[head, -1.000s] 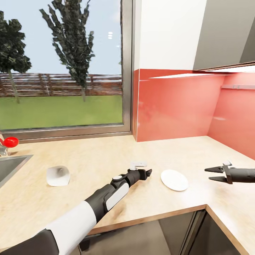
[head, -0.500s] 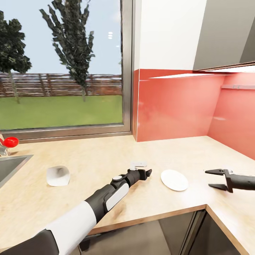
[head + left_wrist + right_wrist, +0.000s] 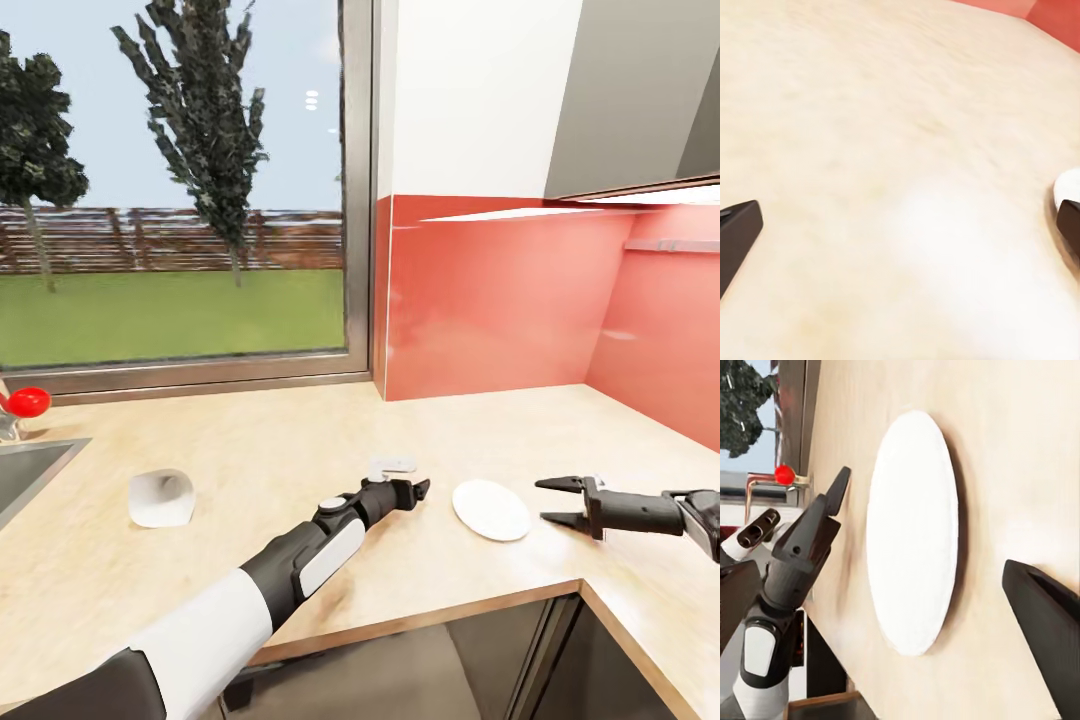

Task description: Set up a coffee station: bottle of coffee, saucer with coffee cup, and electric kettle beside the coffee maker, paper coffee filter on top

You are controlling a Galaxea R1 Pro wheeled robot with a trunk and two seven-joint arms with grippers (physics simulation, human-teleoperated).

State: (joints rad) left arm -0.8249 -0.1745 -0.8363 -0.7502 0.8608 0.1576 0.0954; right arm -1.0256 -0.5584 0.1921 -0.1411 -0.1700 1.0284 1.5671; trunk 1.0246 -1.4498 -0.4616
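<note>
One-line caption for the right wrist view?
Open right gripper faces the white saucer lying flat on the kitchen countertop, with the left gripper just beyond the saucer.

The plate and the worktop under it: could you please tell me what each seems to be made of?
The plate looks like glazed ceramic, possibly plastic: plain white, smooth, thin, with no pattern. This is a render, so that stays open. The worktop looks like light wood or wood-effect laminate: pale beige with faint grain streaks, a matte surface and a darker brown front edge.
</note>
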